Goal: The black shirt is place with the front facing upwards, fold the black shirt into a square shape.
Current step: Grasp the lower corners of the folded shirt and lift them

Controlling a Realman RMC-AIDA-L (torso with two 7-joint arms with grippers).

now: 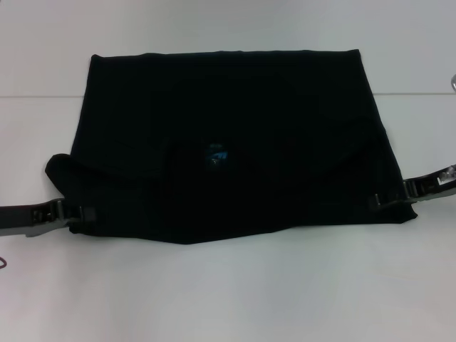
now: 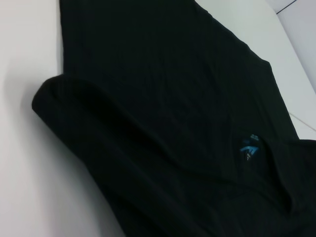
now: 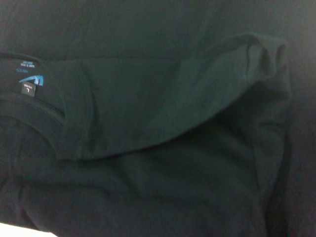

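The left gripper [image 1: 84, 212] comes in low from the robot's left, its arm lying nearly level and reaching inward toward the middle. Its fingertips sit at the near left corner of the black shirt [image 1: 235, 121], touching the cloth edge, with the jaws drawn close together on it. The right gripper [image 1: 379, 200] mirrors this from the robot's right, its arm also low and angled slightly upward toward its wrist. Its fingertips meet the shirt's near right corner, jaws closed on the fabric there. Both grippers lie well apart, facing one another.
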